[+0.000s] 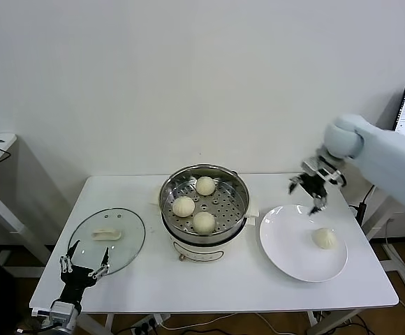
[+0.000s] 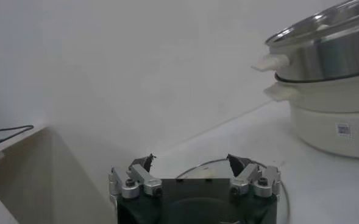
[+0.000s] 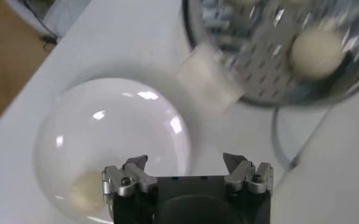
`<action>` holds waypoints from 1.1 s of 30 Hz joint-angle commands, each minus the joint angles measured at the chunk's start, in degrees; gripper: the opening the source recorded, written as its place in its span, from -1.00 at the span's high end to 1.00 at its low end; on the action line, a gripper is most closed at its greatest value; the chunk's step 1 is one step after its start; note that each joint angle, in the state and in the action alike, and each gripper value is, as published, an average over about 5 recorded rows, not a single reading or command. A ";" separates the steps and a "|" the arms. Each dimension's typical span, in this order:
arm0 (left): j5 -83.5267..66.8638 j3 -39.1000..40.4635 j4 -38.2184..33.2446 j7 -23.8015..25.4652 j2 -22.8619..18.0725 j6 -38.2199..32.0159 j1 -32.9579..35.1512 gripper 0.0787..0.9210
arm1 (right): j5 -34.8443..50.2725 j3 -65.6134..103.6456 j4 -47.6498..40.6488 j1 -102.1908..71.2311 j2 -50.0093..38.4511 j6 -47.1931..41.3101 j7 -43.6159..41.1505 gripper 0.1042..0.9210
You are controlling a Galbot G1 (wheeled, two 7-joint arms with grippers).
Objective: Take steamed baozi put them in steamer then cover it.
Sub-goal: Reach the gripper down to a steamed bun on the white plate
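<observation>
nearest the camera, left gripper (image 1: 84, 264) parked at the front left corner of the table (image 1: 188, 286), fingers spread wide and empty, just short of the near rim of the cover (image 1: 107, 239); same gripper (image 2: 191, 176) seen in its own wrist view, jaws apart, nothing between them

cover lying flat near the left edge of the table, white handle up, well apart from the steamer (image 1: 204, 206)

steamer standing mid-table toward the back edge, uncovered, perforated tray showing; three baozi (image 1: 183, 206) already resting on the tray, spaced apart

white plate (image 1: 286, 255) by the right edge, carrying the last baozi (image 1: 325, 238) on its right half, alone

right gripper (image 1: 313, 187) raised above the back rim of the plate, to the right of the steamer, wide open and holding nothing; from its wrist view, right gripper (image 3: 188, 176) looking down over the plate (image 3: 106, 140), the last bun (image 3: 85, 192) off to one side of the jaws, steamer (image 3: 277, 55) beyond

step in hand, by the look of it: fetching the fourth bun, loading three-quarters done, covering not yet begun

next move likely calls for: shifting over the bun toward the right edge, lowering with jaws straddling it, closing softly so the dough is not crushed, then carrying to the free spot on the tray
</observation>
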 commanded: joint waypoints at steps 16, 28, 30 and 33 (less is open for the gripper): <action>0.37 0.37 -0.36 0.01 -0.34 0.03 0.29 -0.77 | -16.20 19.89 -8.97 -23.38 -3.03 -4.43 6.29 -0.76; 0.40 0.37 -0.18 0.03 -0.36 0.07 0.12 -0.77 | -17.19 20.89 -11.90 -24.59 0.79 -3.76 8.57 -0.76; 0.41 0.39 -0.09 0.03 -0.42 0.07 0.12 -0.77 | -17.40 20.88 -12.22 -24.64 1.12 -3.63 8.55 -0.76; 0.42 0.40 0.08 0.04 -0.50 0.05 0.07 -0.77 | -17.99 20.96 -12.87 -24.75 1.76 -3.30 8.70 -0.76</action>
